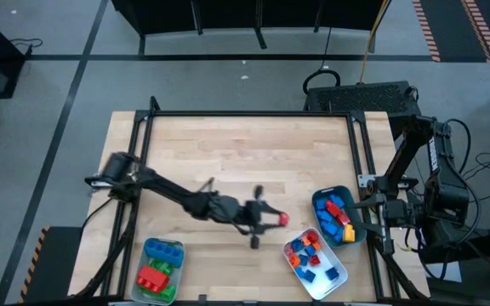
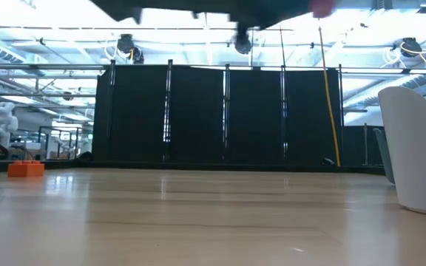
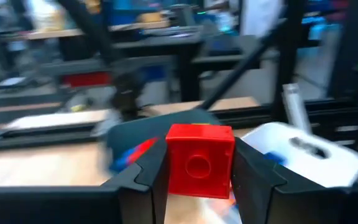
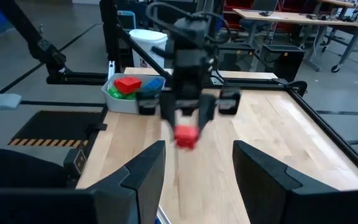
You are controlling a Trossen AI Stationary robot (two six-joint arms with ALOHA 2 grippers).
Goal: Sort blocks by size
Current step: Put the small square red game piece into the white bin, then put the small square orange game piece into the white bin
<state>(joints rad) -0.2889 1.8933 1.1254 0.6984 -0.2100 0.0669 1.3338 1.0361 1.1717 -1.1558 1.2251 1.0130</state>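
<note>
Left gripper (image 1: 276, 219), arm outstretched, apparently airborne, jaws clamped on red block (image 3: 199, 159); right jaws apart.

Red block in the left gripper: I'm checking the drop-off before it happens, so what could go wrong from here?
The left gripper holds the red block in the air, short of the trays. Opening now would drop it on the table. The white tray and blue tray sit close together, so it might land in the wrong one. The right gripper waits beside them; the arms might collide.
</note>
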